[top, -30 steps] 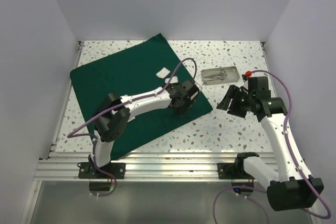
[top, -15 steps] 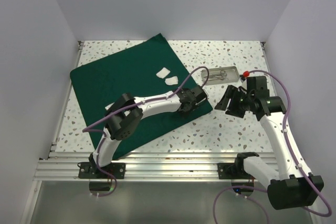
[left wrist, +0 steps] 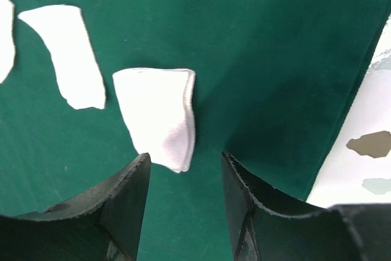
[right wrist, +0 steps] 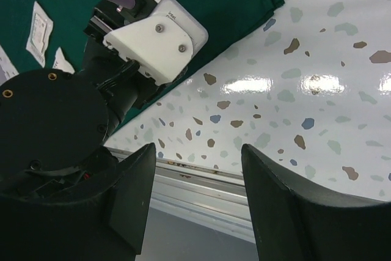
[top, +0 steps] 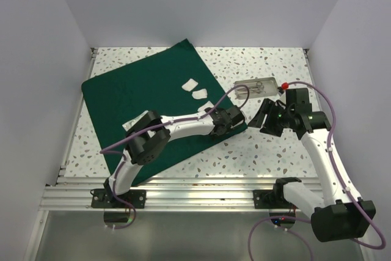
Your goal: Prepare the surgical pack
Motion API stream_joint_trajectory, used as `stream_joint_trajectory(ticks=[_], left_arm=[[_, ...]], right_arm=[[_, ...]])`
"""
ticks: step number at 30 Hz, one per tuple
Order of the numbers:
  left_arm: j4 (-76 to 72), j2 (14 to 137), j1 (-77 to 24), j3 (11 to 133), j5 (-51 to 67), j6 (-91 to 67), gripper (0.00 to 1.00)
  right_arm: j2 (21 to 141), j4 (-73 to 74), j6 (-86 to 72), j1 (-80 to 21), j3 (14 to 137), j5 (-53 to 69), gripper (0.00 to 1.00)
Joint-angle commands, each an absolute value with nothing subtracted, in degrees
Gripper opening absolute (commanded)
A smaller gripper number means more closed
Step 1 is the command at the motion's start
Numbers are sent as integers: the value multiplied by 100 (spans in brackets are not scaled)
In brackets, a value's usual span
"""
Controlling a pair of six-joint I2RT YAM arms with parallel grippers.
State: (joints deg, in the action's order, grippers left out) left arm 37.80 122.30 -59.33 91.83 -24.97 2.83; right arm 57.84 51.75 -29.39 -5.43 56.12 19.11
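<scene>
Green drape [top: 140, 90] on the bench [top: 275, 65] left side, left claw [left wrist: 183, 172] spread wide over a gauze pad [left wrist: 160, 117], right claw [right wrist: 198, 157] spread too, both empty.

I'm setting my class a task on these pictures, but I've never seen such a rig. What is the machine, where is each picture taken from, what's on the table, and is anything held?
The left arm and right arm are robots bolted at the near edge of the table. One camera looks down from above and behind; the others sit on each wrist. A green drape carries white pads; beside it a steel tray holds instruments. The left tool is open near a pad, the right tool open over bare table. Nothing is held.
</scene>
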Motion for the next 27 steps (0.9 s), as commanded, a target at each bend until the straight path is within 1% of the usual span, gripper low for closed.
stream_joint_trajectory(ticks=[1,14,17,20,23,26,27], left_arm=[[3577,12366,-5959,9334,-2540,474,52],[3472,12507,-5950,9404,-2698,563,38],[3428,12498,-5933,9404,-2655,563,32],[3428,12516,-5898,9422,-2637,545,28],[3454,12516,-5819,9431,-2610,501,20],[3454,12489,-5731,9431,-2619,492,16],[3454,12454,-5704,9439,-2680,492,9]], right_arm=[[5739,5019,-3006,-501,5528,2127,62],[5827,5045,-2953,-492,5599,2215,62],[5845,5071,-2944,-492,5625,2241,62],[5862,5106,-2909,-492,5660,2241,62],[5871,5142,-2892,-492,5686,2232,62],[5880,5159,-2874,-492,5704,2232,62],[5889,5150,-2883,-492,5695,2241,62]])
